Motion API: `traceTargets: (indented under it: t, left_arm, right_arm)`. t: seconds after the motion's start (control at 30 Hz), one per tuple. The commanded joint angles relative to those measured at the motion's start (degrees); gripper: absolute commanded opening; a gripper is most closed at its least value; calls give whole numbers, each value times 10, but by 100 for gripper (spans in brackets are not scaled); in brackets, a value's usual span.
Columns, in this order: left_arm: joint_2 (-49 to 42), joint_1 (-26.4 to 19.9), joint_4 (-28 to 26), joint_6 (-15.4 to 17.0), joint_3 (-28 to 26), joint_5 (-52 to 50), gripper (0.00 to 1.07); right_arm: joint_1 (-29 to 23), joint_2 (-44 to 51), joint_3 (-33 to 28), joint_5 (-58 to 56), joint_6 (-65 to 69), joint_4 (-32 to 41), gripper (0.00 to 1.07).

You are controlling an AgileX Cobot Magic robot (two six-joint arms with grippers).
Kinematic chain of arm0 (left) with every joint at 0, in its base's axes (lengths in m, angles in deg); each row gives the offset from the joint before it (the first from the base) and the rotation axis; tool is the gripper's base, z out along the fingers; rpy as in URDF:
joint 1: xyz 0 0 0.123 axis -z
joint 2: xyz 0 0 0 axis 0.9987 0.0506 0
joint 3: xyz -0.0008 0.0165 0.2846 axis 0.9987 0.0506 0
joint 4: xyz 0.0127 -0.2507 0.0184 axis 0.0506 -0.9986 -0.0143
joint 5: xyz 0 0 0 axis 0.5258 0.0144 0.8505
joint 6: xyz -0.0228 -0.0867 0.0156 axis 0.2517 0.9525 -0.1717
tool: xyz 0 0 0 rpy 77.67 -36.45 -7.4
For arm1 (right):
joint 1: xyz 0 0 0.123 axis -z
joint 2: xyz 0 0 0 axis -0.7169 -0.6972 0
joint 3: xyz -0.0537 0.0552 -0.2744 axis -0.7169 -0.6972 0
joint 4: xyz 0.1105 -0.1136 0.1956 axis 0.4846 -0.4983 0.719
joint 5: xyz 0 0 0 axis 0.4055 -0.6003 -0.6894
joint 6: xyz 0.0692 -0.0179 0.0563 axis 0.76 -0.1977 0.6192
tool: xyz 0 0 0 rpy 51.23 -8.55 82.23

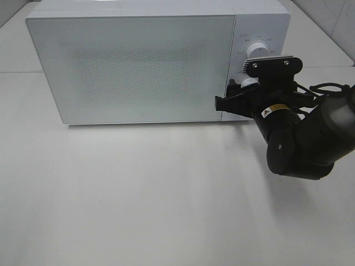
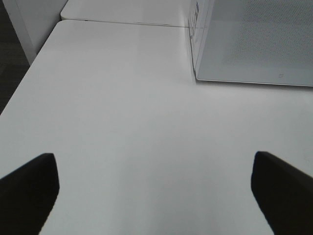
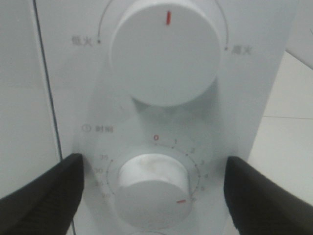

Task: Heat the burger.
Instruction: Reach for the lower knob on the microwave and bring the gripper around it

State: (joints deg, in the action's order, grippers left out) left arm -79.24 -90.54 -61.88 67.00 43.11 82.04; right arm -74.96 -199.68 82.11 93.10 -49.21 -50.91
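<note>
Though the burger is unseen, presumably shut inside the microwave [image 1: 138, 61], we note right gripper [image 3: 152, 166] parted, empty, astride the timer dial [image 3: 151, 188] at far right, left gripper [image 2: 154, 166] wide, empty: timer step; next, pinch and turn.

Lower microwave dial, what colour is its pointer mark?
Red. The pointer mark is a short dash on the white lower dial, clearest in the right wrist view.

A plain white worktop [image 1: 138, 210] lies under soft, even light. A second white tabletop [image 2: 122, 10] butts against its far edge. A pale tiled surface [image 1: 333, 22] shows at far right. Dark floor [image 2: 10, 68] lies beyond the worktop's edge.
</note>
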Motion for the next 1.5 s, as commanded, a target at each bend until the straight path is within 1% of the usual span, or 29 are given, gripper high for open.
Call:
traceTargets:
  t: [0.03,0.2,0.27,0.3,0.33,0.4,0.43,0.47,0.5,0.53,0.57,0.6,0.63,0.67,0.7,0.73,0.77,0.9,1.0,1.07,1.1,1.17,1.27,1.3,1.33,1.37,1.4,1.43,1.5]
  left_arm:
    - [-8,-2,-2,-1,1,-4,100]
    - [-8,-2,-2,-1,1,-4,100]
    - [-8,-2,-2,-1,1,-4,100]
    - [-8,-2,-2,-1,1,-4,100]
    - [-8,-2,-2,-1,1,-4,100]
    - [-8,-2,-2,-1,1,-4,100]
    - [-8,-2,-2,-1,1,-4,100]
    - [-8,-2,-2,-1,1,-4,100]
    - [-8,-2,-2,-1,1,-4,100]
    - [-8,-2,-2,-1,1,-4,100]
    - [-8,-2,-2,-1,1,-4,100]
    - [-8,-2,-2,-1,1,-4,100]
    - [-8,-2,-2,-1,1,-4,100]
    - [-8,-2,-2,-1,1,-4,100]
    - [-8,-2,-2,-1,1,-4,100]
    - [-8,-2,-2,-1,1,-4,100]
    - [-8,-2,-2,-1,1,-4,100]
    - [-8,-2,-2,-1,1,-4,100]
    - [-8,-2,-2,-1,1,-4,100]
    - [-8,-2,-2,-1,1,-4,100]
    - [-8,-2,-2,-1,1,-4,100]
    - [-8,-2,-2,-1,1,-4,100]
    - [-8,-2,-2,-1,1,-4,100]
    - [-8,-2,-2,-1,1,-4,100]
    - [-8,-2,-2,-1,1,-4,100]
    - [-8,-2,-2,-1,1,-4,100]
    - [-8,-2,-2,-1,1,-4,100]
    - [-8,-2,-2,-1,1,-4,100]
    - [-8,-2,-2,-1,1,-4,100]
  right_arm:
    - [-3,-4,11,13,11,-1,76]
    - [-5,-4,11,13,14,-1,74]
    - [-5,-4,11,14,14,-1,69]
    - [-5,-4,11,14,14,-1,69]
    - [-5,-4,11,11,14,-1,62]
    - [-5,-4,11,9,14,-1,59]
    - [-5,-6,11,8,14,-5,48]
    - [-5,-6,11,8,14,-5,48]
    - [-5,-6,11,6,14,-10,37]
    - [-5,-6,11,6,14,-15,30]
    - [-5,-6,11,6,14,-15,30]
    - [-5,-6,11,7,14,-32,18]
    - [-5,-6,11,7,14,-32,18]
    - [-5,-6,11,6,16,-42,13]
    - [-5,-6,11,6,18,-45,6]
    - [-5,-6,11,6,18,-45,6]
    - [-5,-6,11,6,25,-52,0]
    - [-5,-6,11,6,56,-52,0]
    - [-5,-6,11,6,118,-53,0]
    - [-5,-6,11,6,248,-65,0]
    - [-5,-6,11,6,248,-65,0]
    - [-5,-6,11,11,457,-68,0]
    - [-5,-6,11,9,506,-68,0]
    - [-5,-6,11,6,626,-75,0]
    - [-5,-6,11,6,626,-75,0]
    - [-5,-6,11,9,720,-100,0]
    - [-5,-6,11,11,763,-111,0]
    - [-5,-6,11,11,763,-111,0]
    - [-5,-6,11,11,854,-132,0]
